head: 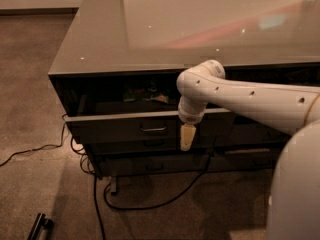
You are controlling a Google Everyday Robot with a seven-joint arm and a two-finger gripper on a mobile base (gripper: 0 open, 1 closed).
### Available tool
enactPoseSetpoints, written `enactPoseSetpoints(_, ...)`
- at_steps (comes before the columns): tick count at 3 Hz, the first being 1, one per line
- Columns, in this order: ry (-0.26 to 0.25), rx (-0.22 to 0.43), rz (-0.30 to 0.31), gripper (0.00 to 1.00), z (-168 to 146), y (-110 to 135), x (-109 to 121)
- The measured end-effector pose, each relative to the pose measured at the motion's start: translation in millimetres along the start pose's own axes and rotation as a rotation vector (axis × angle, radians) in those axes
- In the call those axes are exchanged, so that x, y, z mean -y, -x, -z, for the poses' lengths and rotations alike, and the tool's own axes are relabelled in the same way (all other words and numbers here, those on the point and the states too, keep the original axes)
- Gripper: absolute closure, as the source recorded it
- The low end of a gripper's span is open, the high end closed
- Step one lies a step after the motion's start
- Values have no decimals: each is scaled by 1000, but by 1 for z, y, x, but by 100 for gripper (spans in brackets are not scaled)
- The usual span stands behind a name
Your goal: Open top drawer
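The top drawer (120,126) of the dark cabinet stands pulled out part of the way. Its flat dark front carries a small metal bar handle (153,129). Some small items (147,95) lie in the shadowed inside. My gripper (186,138) points straight down in front of the drawer front, just right of the handle and not on it. Its tan tip hangs below the drawer's lower edge. The white arm (250,101) reaches in from the right.
The cabinet has a glossy top (200,29) and lower drawers (150,164) under the open one. Black cables (150,204) loop on the carpet in front and to the left. A dark bar-shaped object (39,226) lies on the floor at bottom left.
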State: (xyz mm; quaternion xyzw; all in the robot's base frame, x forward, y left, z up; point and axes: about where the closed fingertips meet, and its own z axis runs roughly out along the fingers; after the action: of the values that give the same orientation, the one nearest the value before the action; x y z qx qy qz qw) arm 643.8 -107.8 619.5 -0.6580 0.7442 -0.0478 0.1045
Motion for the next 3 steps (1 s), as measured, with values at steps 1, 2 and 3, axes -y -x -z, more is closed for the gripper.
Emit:
enactPoseSetpoints(1,-11,-21,-38,19,0,-7,-25)
enactPoseSetpoints(2,-13,-23,-69,41,0,-13,-45)
enactPoseSetpoints(3,-13,-23,-69,65,8,-12,-43)
